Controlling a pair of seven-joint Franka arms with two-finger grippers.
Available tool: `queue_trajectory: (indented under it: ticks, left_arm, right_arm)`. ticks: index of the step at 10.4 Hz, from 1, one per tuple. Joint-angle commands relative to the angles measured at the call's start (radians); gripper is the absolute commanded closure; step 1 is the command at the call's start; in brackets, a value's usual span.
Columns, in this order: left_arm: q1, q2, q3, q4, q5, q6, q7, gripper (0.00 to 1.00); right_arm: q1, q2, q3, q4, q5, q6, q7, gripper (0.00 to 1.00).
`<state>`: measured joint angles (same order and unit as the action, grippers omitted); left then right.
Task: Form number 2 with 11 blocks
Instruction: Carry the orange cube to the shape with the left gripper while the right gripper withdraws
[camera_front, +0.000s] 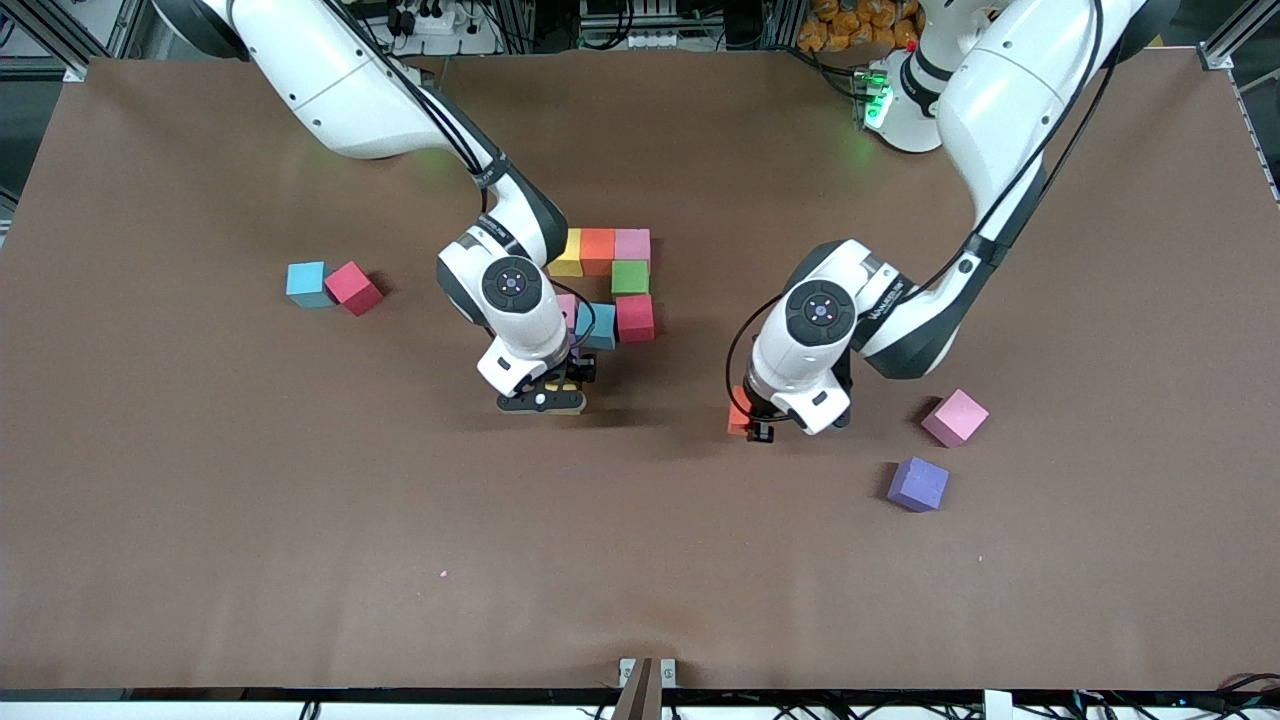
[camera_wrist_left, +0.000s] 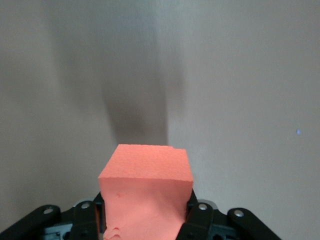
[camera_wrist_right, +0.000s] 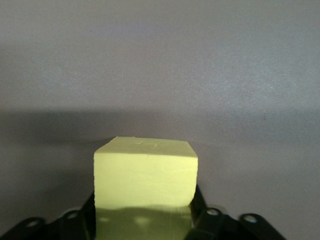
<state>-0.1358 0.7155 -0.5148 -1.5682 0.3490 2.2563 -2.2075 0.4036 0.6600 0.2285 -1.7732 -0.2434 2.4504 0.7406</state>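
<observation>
A cluster of touching blocks (camera_front: 630, 277) is set mid-table, and a touching pair (camera_front: 352, 288) toward the right arm's end. Toward the left arm's end, one loose block (camera_front: 955, 417) is set apart from another loose block (camera_front: 918, 484), near a held block (camera_front: 738, 412) in the left gripper (camera_front: 755, 425).

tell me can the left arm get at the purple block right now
Probably not yet: the left end effector is shut on an orange block. The purple block itself sits uncovered nearby, with only the pink block beside it.

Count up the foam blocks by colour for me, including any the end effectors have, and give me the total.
Yellow blocks: 2
Orange blocks: 2
Pink blocks: 3
Green blocks: 1
Light blue blocks: 2
Red blocks: 2
Purple blocks: 2
Total: 14
</observation>
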Motion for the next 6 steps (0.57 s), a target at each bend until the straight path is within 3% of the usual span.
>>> queue_trajectory:
  ticks: [1,6]
  left_arm:
    - [-0.047,0.044,0.012,0.066,-0.025,-0.009,-0.038,0.53]
    - [-0.122,0.145,0.018,0.173,-0.025,-0.008,-0.109,0.53]
  right_arm:
    - [0.006,-0.014,-0.003,0.011,-0.025,-0.019,0.014,0.00]
    - [-0.020,-0.219,-0.001,0.006,-0.016,-0.213,-0.036,0.00]
